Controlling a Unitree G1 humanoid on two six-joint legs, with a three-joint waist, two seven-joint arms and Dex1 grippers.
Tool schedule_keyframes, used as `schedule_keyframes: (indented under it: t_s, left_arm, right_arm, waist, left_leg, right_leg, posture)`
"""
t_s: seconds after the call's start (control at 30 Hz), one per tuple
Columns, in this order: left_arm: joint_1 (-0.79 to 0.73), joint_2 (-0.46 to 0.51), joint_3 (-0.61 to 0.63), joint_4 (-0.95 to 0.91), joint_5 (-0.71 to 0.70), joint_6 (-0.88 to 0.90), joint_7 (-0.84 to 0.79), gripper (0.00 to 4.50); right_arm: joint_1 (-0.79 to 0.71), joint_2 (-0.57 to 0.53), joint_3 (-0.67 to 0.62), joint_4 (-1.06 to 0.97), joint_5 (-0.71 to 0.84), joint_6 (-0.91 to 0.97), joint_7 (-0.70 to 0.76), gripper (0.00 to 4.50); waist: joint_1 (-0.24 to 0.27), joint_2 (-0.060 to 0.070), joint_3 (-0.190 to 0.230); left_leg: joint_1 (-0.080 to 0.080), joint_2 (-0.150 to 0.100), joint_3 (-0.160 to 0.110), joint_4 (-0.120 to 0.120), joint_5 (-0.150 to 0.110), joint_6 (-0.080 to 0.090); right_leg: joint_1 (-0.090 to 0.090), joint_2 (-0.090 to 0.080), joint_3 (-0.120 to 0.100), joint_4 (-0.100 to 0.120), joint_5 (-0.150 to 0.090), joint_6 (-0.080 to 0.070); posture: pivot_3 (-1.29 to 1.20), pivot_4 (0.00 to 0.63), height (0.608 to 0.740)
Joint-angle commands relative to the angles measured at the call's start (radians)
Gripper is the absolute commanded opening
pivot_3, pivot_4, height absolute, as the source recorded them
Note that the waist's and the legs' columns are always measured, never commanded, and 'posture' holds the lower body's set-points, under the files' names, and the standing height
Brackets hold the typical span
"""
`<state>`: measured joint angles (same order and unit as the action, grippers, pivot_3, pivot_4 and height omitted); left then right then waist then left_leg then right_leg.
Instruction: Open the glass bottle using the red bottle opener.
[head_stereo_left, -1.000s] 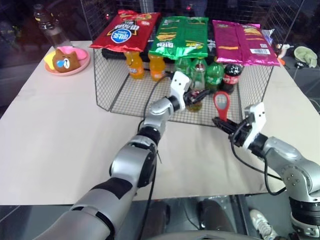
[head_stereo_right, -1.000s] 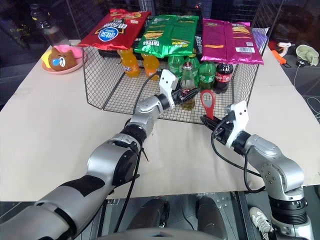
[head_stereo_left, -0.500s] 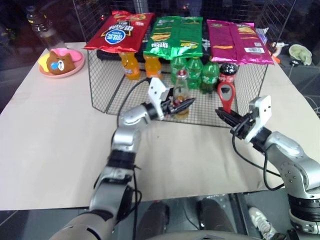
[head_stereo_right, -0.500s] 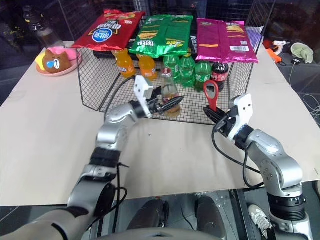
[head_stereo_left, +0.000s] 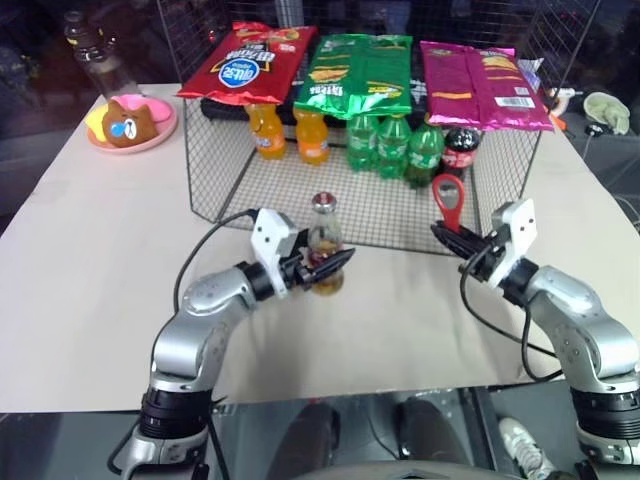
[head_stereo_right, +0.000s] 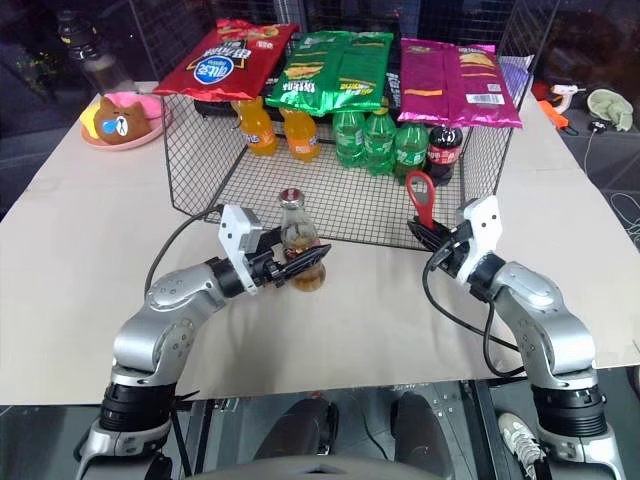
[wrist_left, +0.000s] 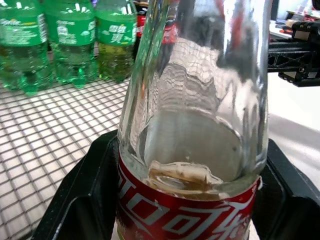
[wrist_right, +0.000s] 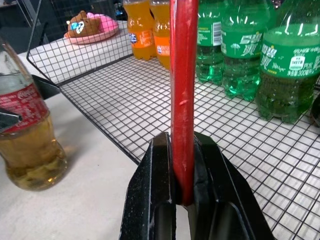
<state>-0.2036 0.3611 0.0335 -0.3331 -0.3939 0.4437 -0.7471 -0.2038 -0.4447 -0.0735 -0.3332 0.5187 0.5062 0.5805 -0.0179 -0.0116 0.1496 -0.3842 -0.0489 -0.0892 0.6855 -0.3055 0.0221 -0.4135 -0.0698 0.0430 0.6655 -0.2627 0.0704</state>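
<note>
1. Left wrist view is taken from close behind the glass bottle (wrist_left: 192, 125): its clear shoulder and the upper edge of the red-and-white label are seen, with a black finger (wrist_left: 75, 200) pressed against each side. From the head views the whole bottle is seen instead, silver cap on top.
2. In the right wrist view the red bottle opener (wrist_right: 183, 90) is seen edge-on, its handle pinched between two closed black fingers (wrist_right: 155, 190); its ring-shaped head is made out only in the head views, standing upright above the right end effector (head_stereo_left: 447, 237).
3. The left end effector (head_stereo_left: 322, 268) is clamped around the bottle's labelled body. The bottle is held upright over the bench (head_stereo_left: 90, 290), just in front of the wire basket's (head_stereo_left: 205, 170) front edge and near the middle of the bench. Yellow-amber drink fills its lower part; the neck is clear and narrow.
4. The two end effectors are well apart, with bare bench surface between them.
5. Behind the bottle, the basket's floor is open up to a row of orange bottles (head_stereo_left: 267, 130) and green bottles (head_stereo_left: 392, 148) at its back; snack bags (head_stereo_left: 362, 72) lie across its top.
6. A pink plate (head_stereo_left: 150, 133) with a bear-shaped item sits at the far left corner of the bench.
</note>
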Motion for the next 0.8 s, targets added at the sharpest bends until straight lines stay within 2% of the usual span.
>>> schedule_keyframes:
  t_s: [0.03, 0.27, 0.33, 0.4, 0.6, 0.8]
  left_arm:
    - [0.008, -0.032, 0.020, -0.032, 0.000, -0.114, 0.034, 2.71]
    - [0.020, -0.031, -0.003, 0.015, 0.024, -0.186, 0.035, 2.71]
    - [0.017, -0.029, -0.007, 0.023, 0.030, -0.198, 0.034, 3.76]
    - [0.017, -0.029, -0.010, 0.032, 0.034, -0.209, 0.032, 4.42]
    - [0.007, -0.028, -0.009, 0.054, 0.052, -0.237, 0.049, 4.42]
    - [-0.013, -0.040, 0.036, -0.029, -0.061, -0.226, 0.041, 4.42]
  right_arm:
    - [-0.022, -0.006, -0.004, -0.014, 0.000, -0.027, 0.020, 0.00]
    - [-0.026, 0.007, -0.005, -0.018, -0.004, -0.028, 0.013, 0.00]
    - [-0.025, 0.009, -0.005, -0.024, -0.004, -0.027, 0.011, 0.00]
    - [-0.021, 0.009, -0.006, -0.030, -0.006, -0.026, 0.007, 0.00]
    - [-0.018, 0.002, -0.009, -0.032, -0.013, -0.026, 0.004, 0.00]
    - [-0.024, 0.004, -0.004, -0.035, -0.019, -0.028, 0.004, 0.00]
  waist:
    - [0.003, 0.000, 0.000]
    - [0.005, 0.000, 0.000]
    - [0.005, 0.000, 0.000]
    - [0.005, 0.000, 0.000]
    - [0.004, 0.000, 0.000]
    - [0.005, 0.000, 0.000]
  left_leg:
    - [0.000, 0.000, 0.000, 0.000, 0.000, 0.000]
    - [0.000, 0.000, 0.000, 0.000, 0.000, 0.000]
    - [0.000, 0.000, 0.000, 0.000, 0.000, 0.000]
    - [0.000, 0.000, 0.000, 0.000, 0.000, 0.000]
    - [0.000, 0.000, 0.000, 0.000, 0.000, 0.000]
    - [0.000, 0.000, 0.000, 0.000, 0.000, 0.000]
  right_leg:
    - [0.000, 0.000, 0.000, 0.000, 0.000, 0.000]
    - [0.000, 0.000, 0.000, -0.001, 0.000, 0.000]
    - [0.000, 0.000, 0.000, -0.001, 0.000, 0.000]
    - [0.000, 0.000, 0.000, -0.001, 0.000, 0.000]
    - [0.000, 0.000, 0.000, 0.000, 0.000, 0.000]
    - [0.000, 0.000, 0.000, 0.000, 0.000, 0.000]
  posture:
    - [0.00, 0.150, 0.740]
    - [0.00, 0.150, 0.740]
    - [0.00, 0.150, 0.740]
    - [0.00, 0.150, 0.740]
    - [0.00, 0.150, 0.740]
    - [0.00, 0.150, 0.740]
